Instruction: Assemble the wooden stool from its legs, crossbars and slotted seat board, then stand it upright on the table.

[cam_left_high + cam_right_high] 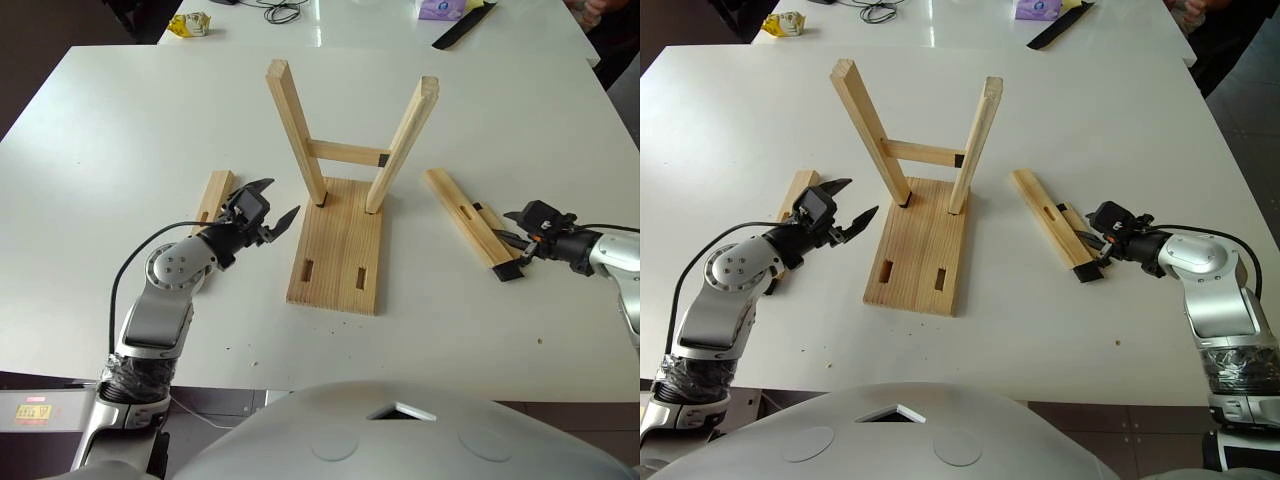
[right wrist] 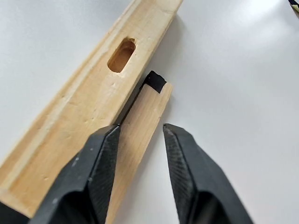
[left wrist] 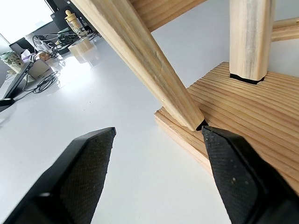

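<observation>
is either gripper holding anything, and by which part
Nothing is held. Left gripper open beside the seat board; right gripper open, astride the loose crossbar, not clamping it.

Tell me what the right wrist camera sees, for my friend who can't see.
The right gripper has its two black fingers open, with a short black-tipped crossbar seen between them. It lies against a longer stool leg with an oval slot, on the white table.
</observation>
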`<state>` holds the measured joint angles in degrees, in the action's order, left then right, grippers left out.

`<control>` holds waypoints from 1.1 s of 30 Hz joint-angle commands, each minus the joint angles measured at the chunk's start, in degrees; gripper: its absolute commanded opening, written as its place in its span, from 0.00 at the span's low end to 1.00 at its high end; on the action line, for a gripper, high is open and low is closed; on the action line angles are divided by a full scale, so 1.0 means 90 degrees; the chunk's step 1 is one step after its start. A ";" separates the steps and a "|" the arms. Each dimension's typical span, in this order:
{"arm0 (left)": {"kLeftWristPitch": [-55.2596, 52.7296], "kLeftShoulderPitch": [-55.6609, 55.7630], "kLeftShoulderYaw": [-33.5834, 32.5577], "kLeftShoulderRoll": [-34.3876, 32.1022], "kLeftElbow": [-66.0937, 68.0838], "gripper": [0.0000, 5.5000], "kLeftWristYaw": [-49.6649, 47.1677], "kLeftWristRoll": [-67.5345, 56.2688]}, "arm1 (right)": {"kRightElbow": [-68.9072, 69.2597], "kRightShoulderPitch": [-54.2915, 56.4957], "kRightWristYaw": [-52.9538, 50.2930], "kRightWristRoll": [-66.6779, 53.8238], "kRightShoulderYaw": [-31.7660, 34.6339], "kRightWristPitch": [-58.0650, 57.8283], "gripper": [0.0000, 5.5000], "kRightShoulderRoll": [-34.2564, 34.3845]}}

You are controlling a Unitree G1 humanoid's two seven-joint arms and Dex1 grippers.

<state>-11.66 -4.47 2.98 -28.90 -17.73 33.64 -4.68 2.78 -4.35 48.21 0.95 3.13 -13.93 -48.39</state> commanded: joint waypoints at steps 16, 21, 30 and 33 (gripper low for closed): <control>-0.0061 -0.0189 0.0121 -0.0028 -0.0089 0.62 -0.0168 0.0118 | 0.0225 -0.0342 -0.0299 0.0139 -0.0007 -0.0108 0.54 -0.0024; -0.0089 -0.0185 0.0107 -0.0050 -0.0077 0.62 -0.0166 0.0104 | 0.0075 -0.0435 -0.0356 0.0101 0.0047 -0.0087 0.54 0.0015; -0.0146 -0.0102 0.0064 -0.0154 -0.0048 0.62 -0.0060 0.0044 | -0.0357 -0.0877 -0.0510 0.0041 -0.0094 -0.0057 0.54 0.0294; -0.0158 -0.0068 0.0033 -0.0214 -0.0011 0.62 -0.0015 0.0025 | -0.0585 -0.1023 -0.0545 0.0025 -0.0150 -0.0004 0.54 0.0316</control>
<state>-12.43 -5.79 3.79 -29.77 -18.13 32.74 -4.63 1.49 -9.97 42.99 -0.03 3.84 -12.30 -46.32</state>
